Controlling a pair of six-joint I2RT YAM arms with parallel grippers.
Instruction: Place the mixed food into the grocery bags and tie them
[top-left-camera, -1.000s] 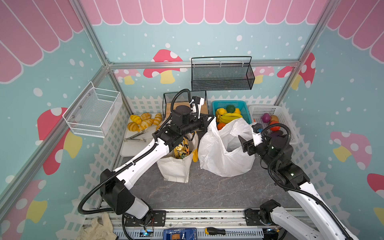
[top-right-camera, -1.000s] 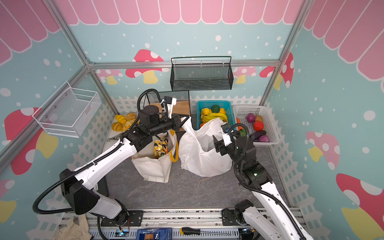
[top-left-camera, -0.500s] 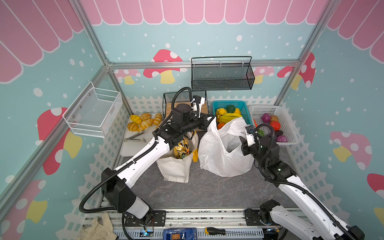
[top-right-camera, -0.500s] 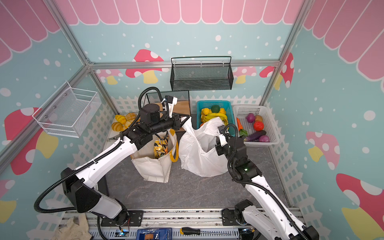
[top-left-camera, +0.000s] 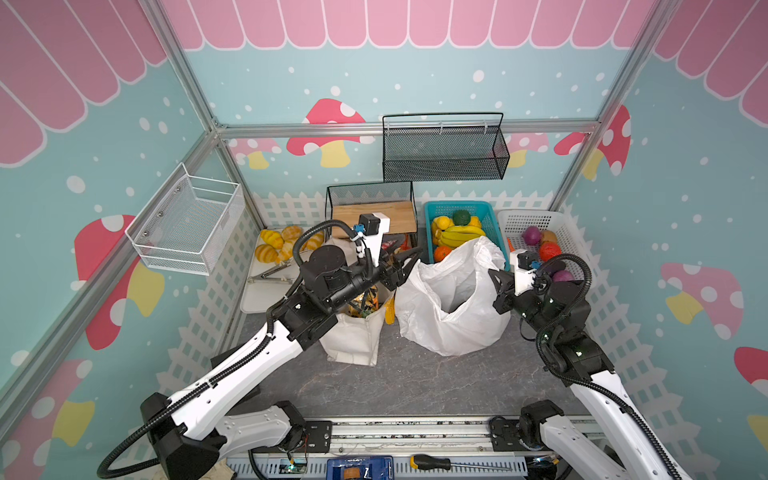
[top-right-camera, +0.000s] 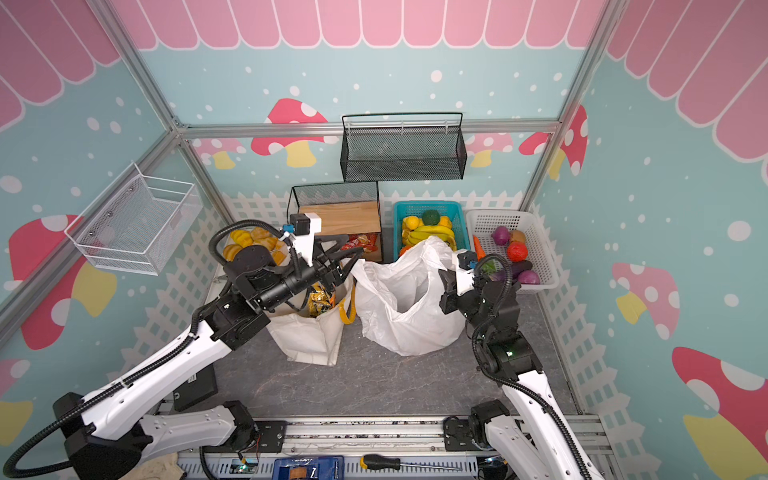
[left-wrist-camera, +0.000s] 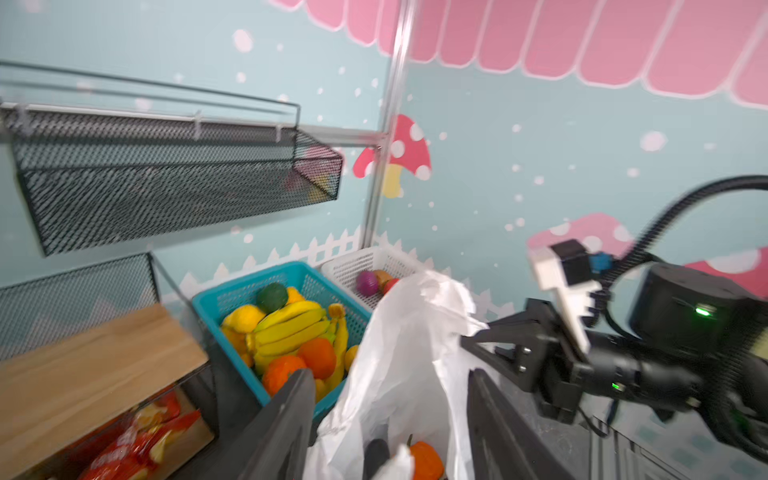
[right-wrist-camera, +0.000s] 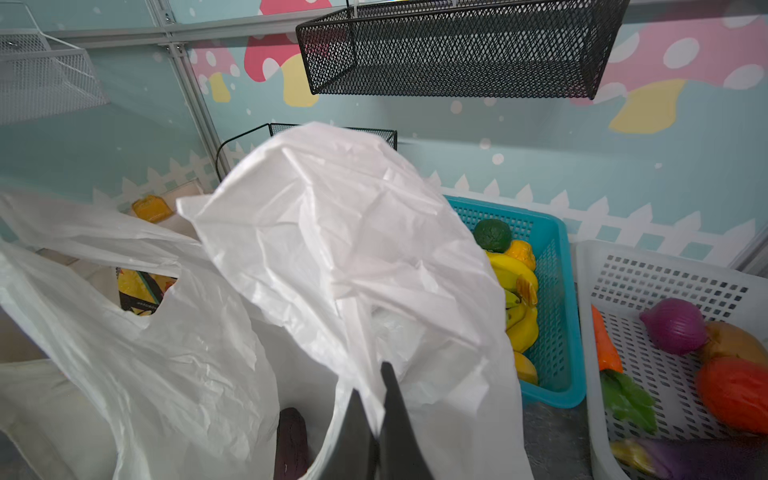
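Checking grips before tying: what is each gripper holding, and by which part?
The right gripper pinches the plastic bag by the raised flap at its rim. The left gripper is open near the opposite rim, holding nothing.

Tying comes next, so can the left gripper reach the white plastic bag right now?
Probably yes: the left gripper is open near the white plastic bag, its edge outside the jaws, nothing in the way. The right gripper is shut on the other side.
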